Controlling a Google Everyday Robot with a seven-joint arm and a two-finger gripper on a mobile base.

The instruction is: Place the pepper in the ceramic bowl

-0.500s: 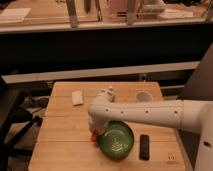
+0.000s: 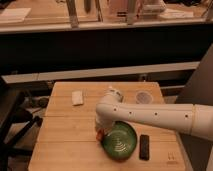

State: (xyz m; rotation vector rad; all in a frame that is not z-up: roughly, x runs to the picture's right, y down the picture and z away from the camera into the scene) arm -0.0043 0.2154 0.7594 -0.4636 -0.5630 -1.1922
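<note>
Camera view — gripper (image 2: 98, 130), pepper (image 2: 100, 134) — just beside ceramic bowl (image 2: 134, 141)

The white arm (image 2: 155, 116) stretches across and bends down, gripper (image 2: 100, 133) apparently hanging low at its end.

Wooden table (image 2: 65, 145), pale planks, matt, with the grain showing. The ceramic bowl (image 2: 121, 145) gleams glossy dark green. The robot arm (image 2: 150, 115) has a smooth white shell that looks like plastic, with a soft sheen. The gripper (image 2: 99, 131) sits low at the bowl's left rim, by the smooth-skinned red-orange pepper (image 2: 100, 135). A matt black slab (image 2: 144, 146) lies beside the bowl.
</note>
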